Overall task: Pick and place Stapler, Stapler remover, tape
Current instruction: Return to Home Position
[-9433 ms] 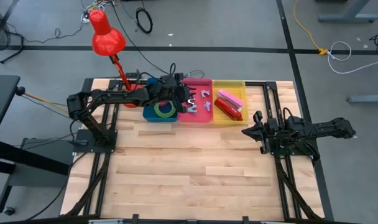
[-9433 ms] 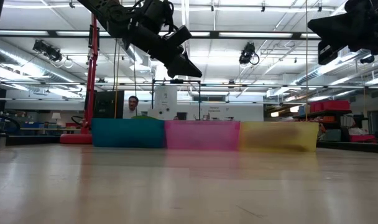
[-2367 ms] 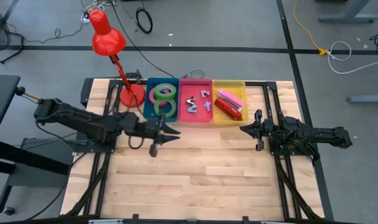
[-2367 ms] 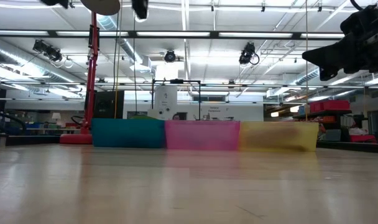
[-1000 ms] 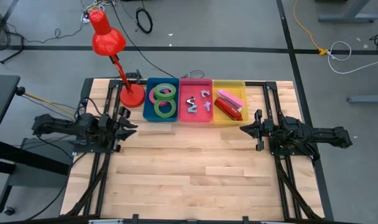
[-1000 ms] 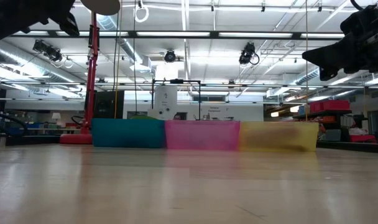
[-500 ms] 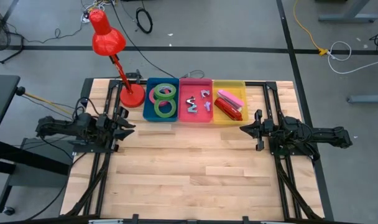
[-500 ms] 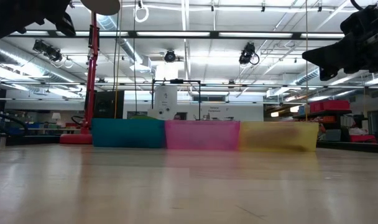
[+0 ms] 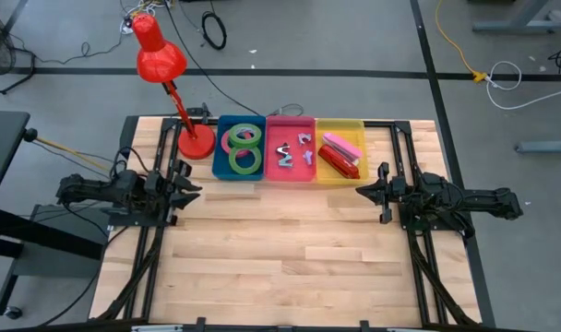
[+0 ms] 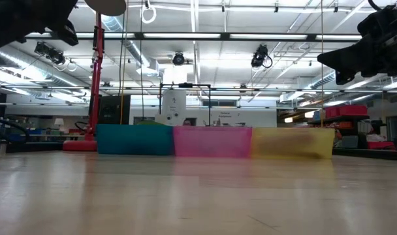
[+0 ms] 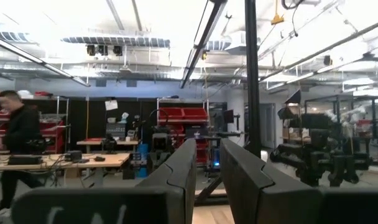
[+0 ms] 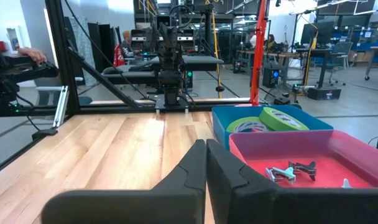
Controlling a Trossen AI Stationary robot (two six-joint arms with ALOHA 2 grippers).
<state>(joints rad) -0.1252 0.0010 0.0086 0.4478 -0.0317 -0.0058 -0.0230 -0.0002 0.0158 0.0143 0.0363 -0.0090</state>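
The tape rolls lie flat in the blue bin [image 9: 219, 148]: a green one [image 9: 246, 161] and a red and a green one [image 9: 244, 137] beside it. Grey stapler removers [image 9: 294, 152] lie in the pink bin [image 9: 291, 120]. A pink and a red stapler [image 9: 340, 154] lie in the yellow bin [image 9: 340, 122]. My left gripper [image 9: 190, 185] is drawn back over the table's left edge, its fingers [image 11: 176, 168] a narrow gap apart with nothing between them. My right gripper [image 9: 362, 192] rests shut at the right edge, pointing level toward the left, empty.
The three bins stand side by side at the table's far edge. A red desk lamp has its base [image 9: 196, 145] left of the blue bin and its head [image 9: 159, 55] beyond the far edge. Bare wood [image 9: 280, 240] fills the middle and near part. A person [image 11: 18, 143] walks in the room behind.
My left arm has drawn back from over the blue bin and risen a little, to the table's left edge; the gap between its fingers is unchanged. The bins and their contents have stayed as they were.
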